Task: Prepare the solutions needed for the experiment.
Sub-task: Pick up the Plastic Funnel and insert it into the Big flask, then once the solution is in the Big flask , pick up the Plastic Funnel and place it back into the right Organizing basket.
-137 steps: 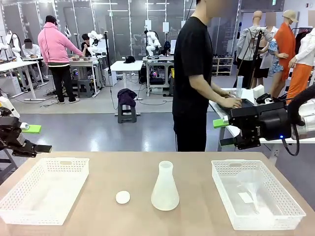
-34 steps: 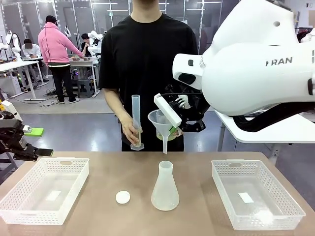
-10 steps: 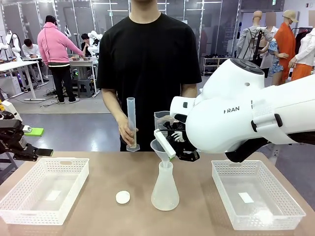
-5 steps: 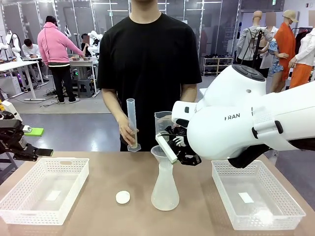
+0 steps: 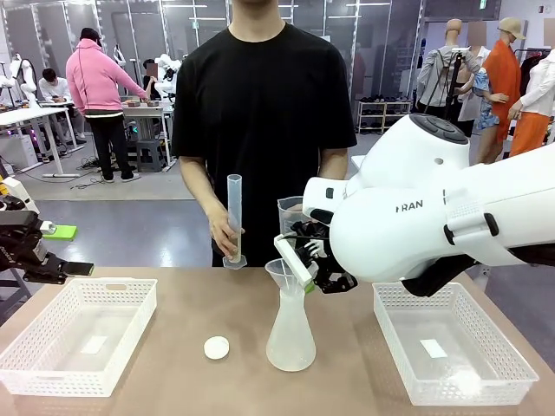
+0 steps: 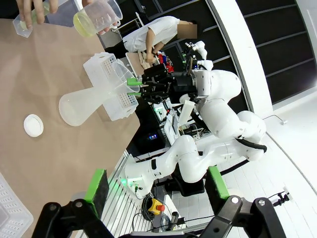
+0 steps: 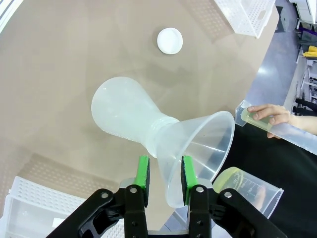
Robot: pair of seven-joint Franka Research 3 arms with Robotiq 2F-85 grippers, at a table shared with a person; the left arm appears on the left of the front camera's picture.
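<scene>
A frosted conical flask (image 5: pixel 290 334) stands mid-table with a clear funnel (image 5: pixel 282 272) seated in its neck. My right gripper (image 5: pixel 301 260) hangs at the funnel's rim. In the right wrist view the right gripper (image 7: pixel 165 178) is open, its green pads apart on either side of the funnel (image 7: pixel 203 144) wall, with a gap at the left pad. I see no liquid in the flask (image 7: pixel 124 111). The person holds a graduated cylinder (image 5: pixel 234 217) and a jug (image 7: pixel 247 191) of pale yellow solution (image 6: pixel 86 22) behind the flask. My left gripper (image 5: pixel 65 250) waits open at the far left.
A white cap (image 5: pixel 216 347) lies left of the flask. White baskets stand at the left (image 5: pixel 130 303) and right (image 5: pixel 512 373) of the table. My right arm's bulk hangs over the right basket's far side.
The funnel has come down into the flask's neck and my right gripper's jaws have parted from its rim. The person's cylinder has shifted slightly. The left arm is still.
</scene>
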